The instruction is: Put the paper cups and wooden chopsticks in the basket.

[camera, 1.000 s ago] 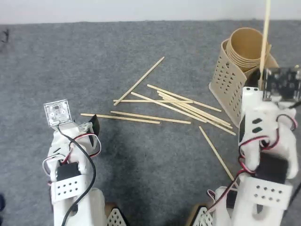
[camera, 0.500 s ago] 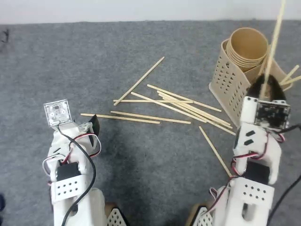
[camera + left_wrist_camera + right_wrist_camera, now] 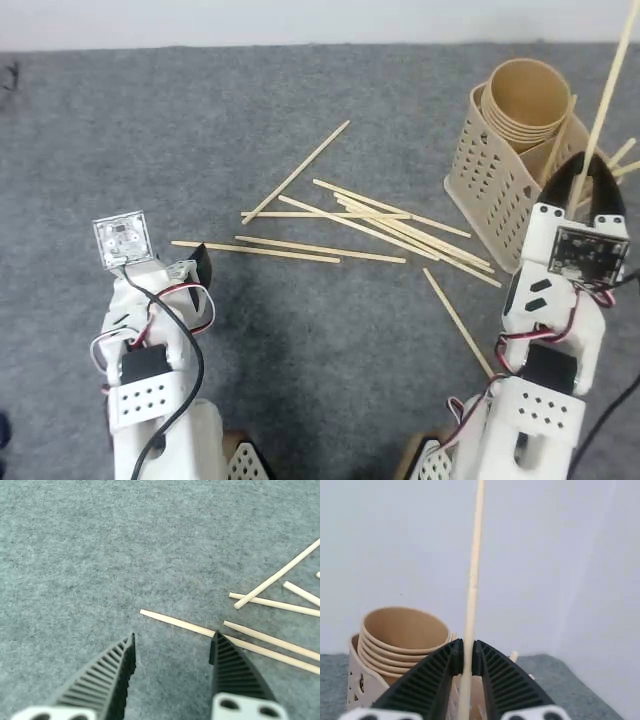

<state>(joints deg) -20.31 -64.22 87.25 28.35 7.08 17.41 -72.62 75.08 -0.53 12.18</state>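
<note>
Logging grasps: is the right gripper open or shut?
Shut on a chopstick: in the right wrist view the right gripper clamps it from both sides, the stick pointing upward.

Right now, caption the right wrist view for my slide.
Right claw shut on a chopstick near paper cups stacked in the basket.

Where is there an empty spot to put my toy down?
The grey mat is bare at the far left, beyond the left arm and left of the loose chopsticks. The near patch between both arms is free too. The middle and the right side by the basket are crowded.
</note>
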